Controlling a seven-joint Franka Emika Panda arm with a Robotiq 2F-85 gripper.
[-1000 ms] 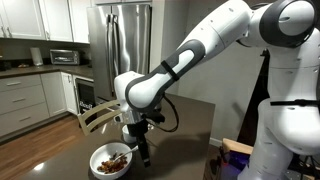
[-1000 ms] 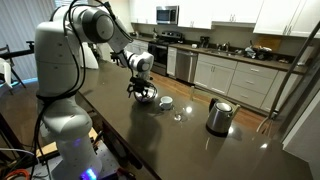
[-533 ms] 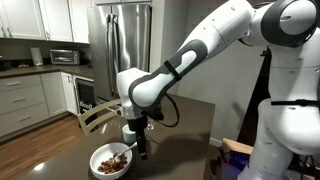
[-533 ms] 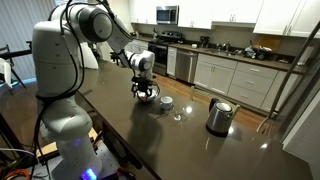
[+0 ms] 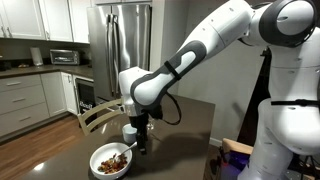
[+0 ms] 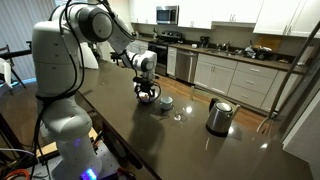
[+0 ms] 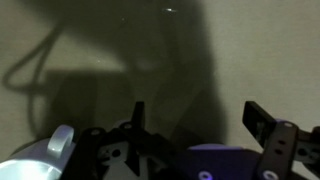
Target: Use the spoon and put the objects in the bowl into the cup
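The white bowl (image 5: pixel 110 172) stands at the table's near corner, with the heap of brown and reddish objects (image 5: pixel 113 159) in it. The small white cup (image 5: pixel 128 131) stands just behind it; it also shows as the cup (image 6: pixel 166 101). My gripper (image 5: pixel 142 150) hangs open just beside the bowl's rim, between bowl and cup, low over the dark table. In the wrist view the gripper (image 7: pixel 200 120) has its two fingers wide apart with only bare tabletop between them. A white rim (image 7: pixel 55 148) shows at the lower left there. The spoon rests in the bowl.
A small clear glass (image 6: pixel 178 116) and a steel kettle (image 6: pixel 219 116) stand further along the dark table (image 6: pixel 130 135). A wooden chair (image 5: pixel 92 115) stands at the table's far side. Kitchen counters and a fridge (image 5: pixel 120 45) lie behind.
The gripper has shifted sideways a little, from over the bowl's edge towards the cup. It stays open. Bowl and cup have not moved.
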